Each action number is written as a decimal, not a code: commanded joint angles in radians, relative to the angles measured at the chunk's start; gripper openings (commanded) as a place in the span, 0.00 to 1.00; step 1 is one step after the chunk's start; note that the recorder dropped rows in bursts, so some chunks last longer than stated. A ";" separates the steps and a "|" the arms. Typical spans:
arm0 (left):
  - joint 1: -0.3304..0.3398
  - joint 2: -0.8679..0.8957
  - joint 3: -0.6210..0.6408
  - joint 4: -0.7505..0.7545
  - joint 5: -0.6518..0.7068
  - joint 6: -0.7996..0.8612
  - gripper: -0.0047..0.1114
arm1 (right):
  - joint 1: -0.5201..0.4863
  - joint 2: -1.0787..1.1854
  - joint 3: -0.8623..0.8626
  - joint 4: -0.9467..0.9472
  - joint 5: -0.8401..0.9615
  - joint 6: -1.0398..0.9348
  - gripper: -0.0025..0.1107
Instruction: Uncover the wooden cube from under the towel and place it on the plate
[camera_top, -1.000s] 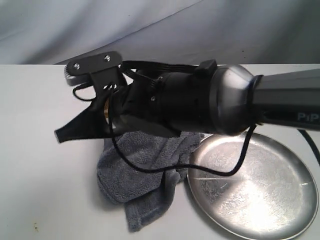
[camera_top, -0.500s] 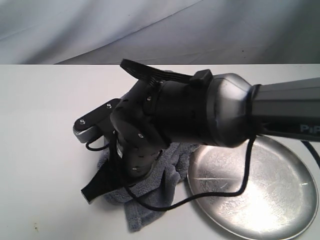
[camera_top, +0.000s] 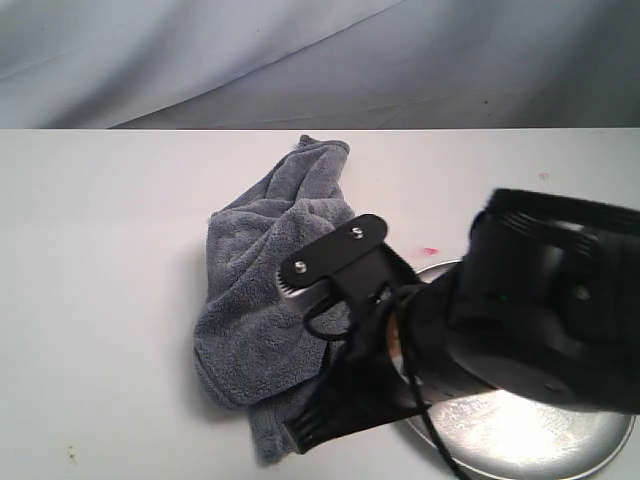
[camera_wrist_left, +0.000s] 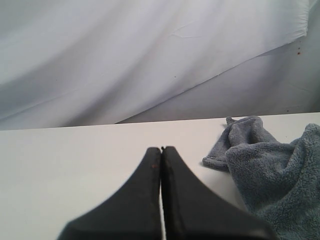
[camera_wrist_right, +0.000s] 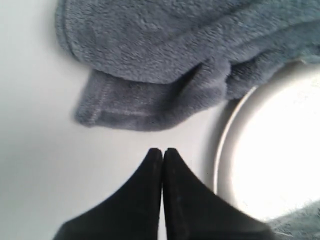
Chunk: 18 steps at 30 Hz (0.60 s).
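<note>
Sprawling grey-blue towel (fluffy, crumpled)

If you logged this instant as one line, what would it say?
towel: bunched on table beside plate | wooden cube: not visible | left gripper: shut | right gripper: shut, by towel hem

I'm seeing a white tabletop, a tiny pink mark on it, and a wrinkled pale fabric backdrop behind.

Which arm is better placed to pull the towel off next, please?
Right, probably: the right gripper, shut, points at the towel near its hemmed edge, beside the plate; the left gripper, also shut, has the towel off to one side.
</note>
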 joint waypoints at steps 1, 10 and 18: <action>-0.005 -0.004 0.004 -0.002 -0.002 -0.003 0.04 | -0.003 -0.095 0.094 -0.127 -0.011 0.153 0.02; -0.005 -0.004 0.004 -0.002 -0.002 -0.003 0.04 | -0.017 -0.197 0.195 -0.187 -0.060 0.408 0.02; -0.005 -0.004 0.004 -0.002 -0.002 -0.003 0.04 | -0.168 -0.197 0.195 -0.050 -0.215 0.327 0.02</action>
